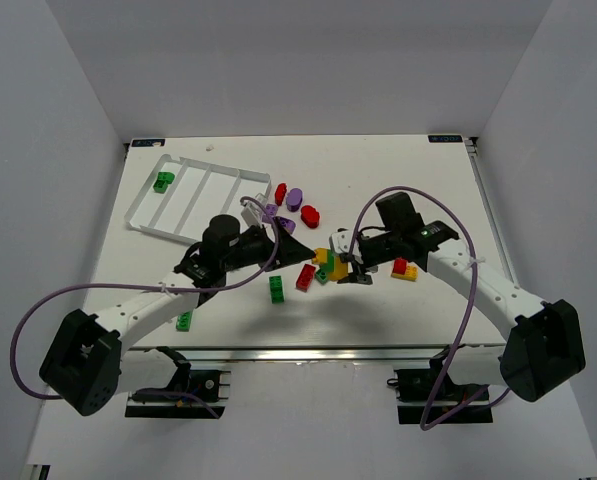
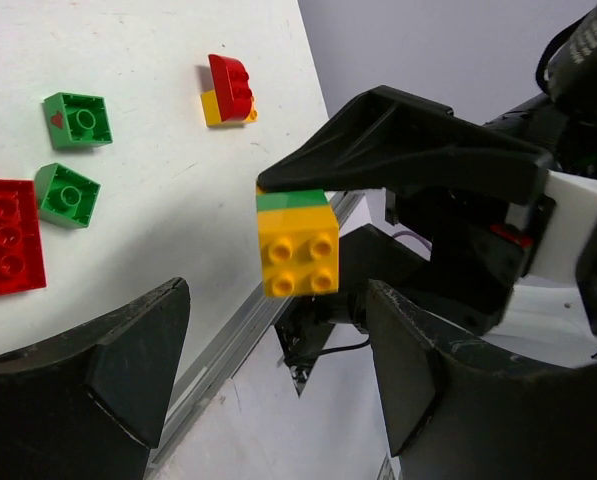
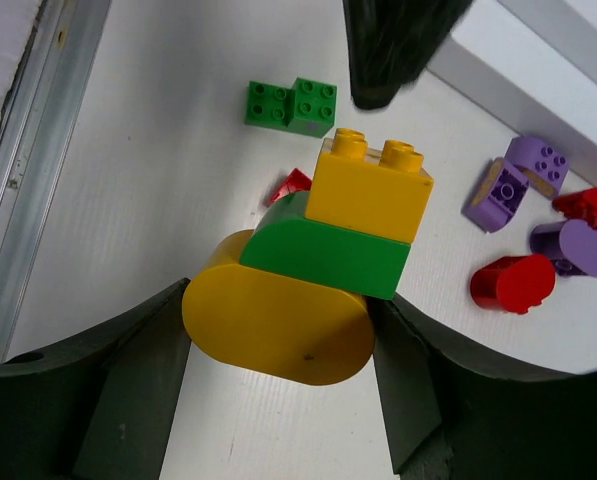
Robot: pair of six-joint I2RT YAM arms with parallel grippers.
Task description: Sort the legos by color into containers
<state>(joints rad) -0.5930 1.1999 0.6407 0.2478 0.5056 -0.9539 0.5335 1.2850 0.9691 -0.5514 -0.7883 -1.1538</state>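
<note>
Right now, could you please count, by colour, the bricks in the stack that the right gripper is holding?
Yellow bricks: 2
Green bricks: 1
Total: 3 in the stack held by the right gripper

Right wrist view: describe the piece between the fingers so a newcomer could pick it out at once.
On the white table, go to the middle, where the right gripper reaches in. Between its fingers is the stack: yellow oval, green brick, yellow square brick. Unlike the bricks lying around it, it is three pieces joined, yellow-green-yellow.
</note>
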